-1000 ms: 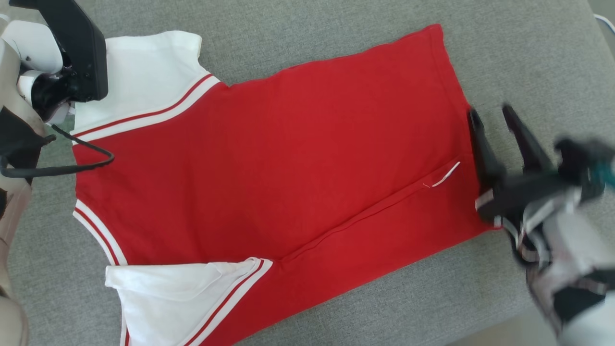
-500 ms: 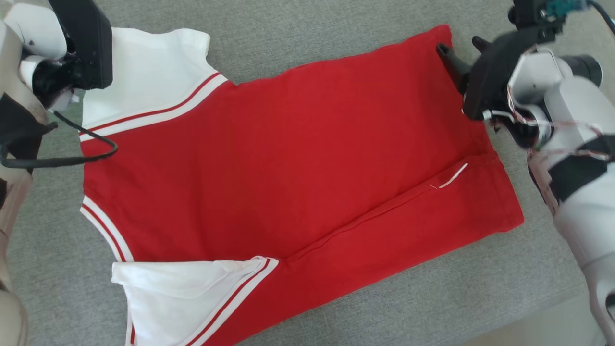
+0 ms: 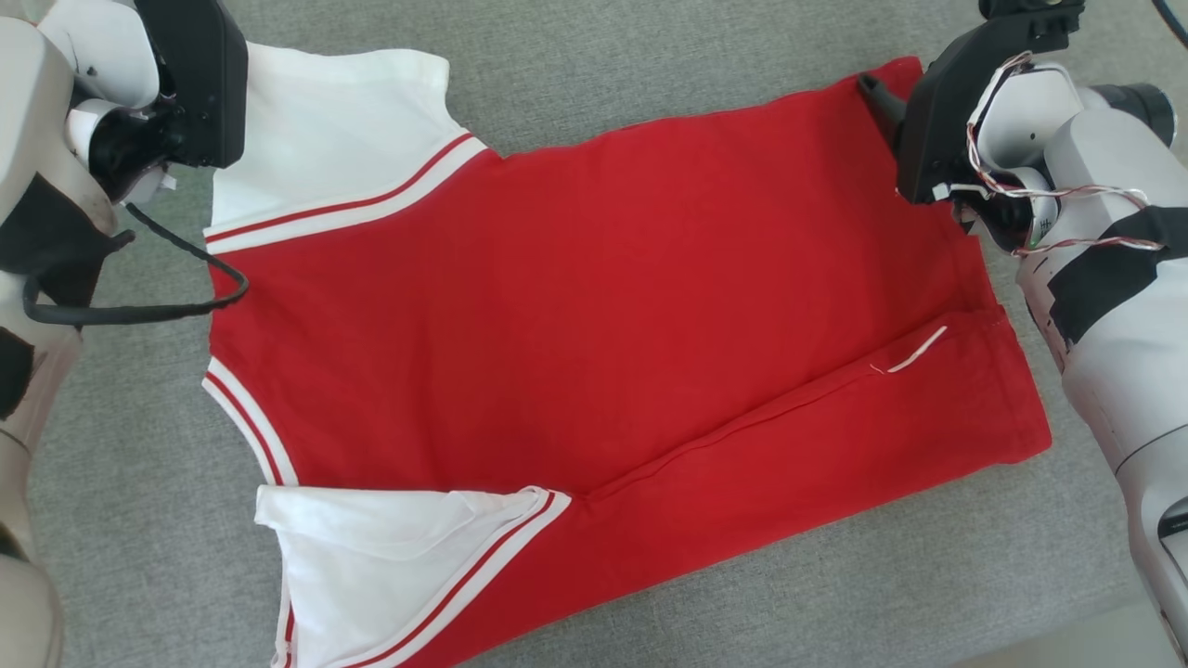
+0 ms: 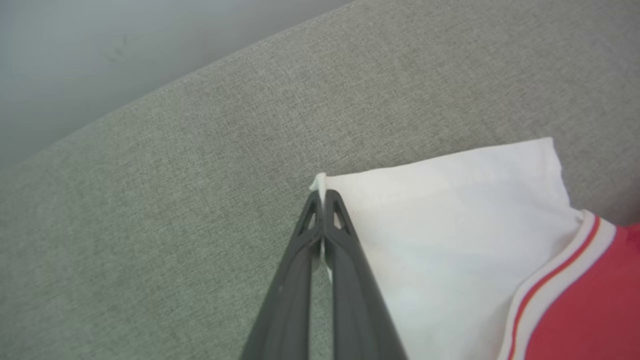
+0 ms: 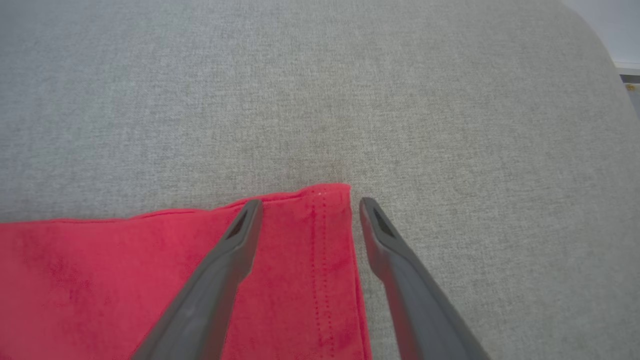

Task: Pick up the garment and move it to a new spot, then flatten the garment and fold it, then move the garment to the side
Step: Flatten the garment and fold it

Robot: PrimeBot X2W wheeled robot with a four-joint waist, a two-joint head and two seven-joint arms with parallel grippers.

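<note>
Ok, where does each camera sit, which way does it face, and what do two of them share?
Head view: on the head, looking down at the shirt on the cushion; left arm, right arm at top corners.
Left wrist view: on that wrist, along the left pincer, shut on the sleeve corner.
Right wrist view: on that wrist, along the open right pincer, at the hem corner.
All three share the shirt and cushion.

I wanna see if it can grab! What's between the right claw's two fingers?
In the right wrist view, the red hem corner of the garment lies between the fingers of the open right gripper, flat on the grey cushion; nothing else.
</note>
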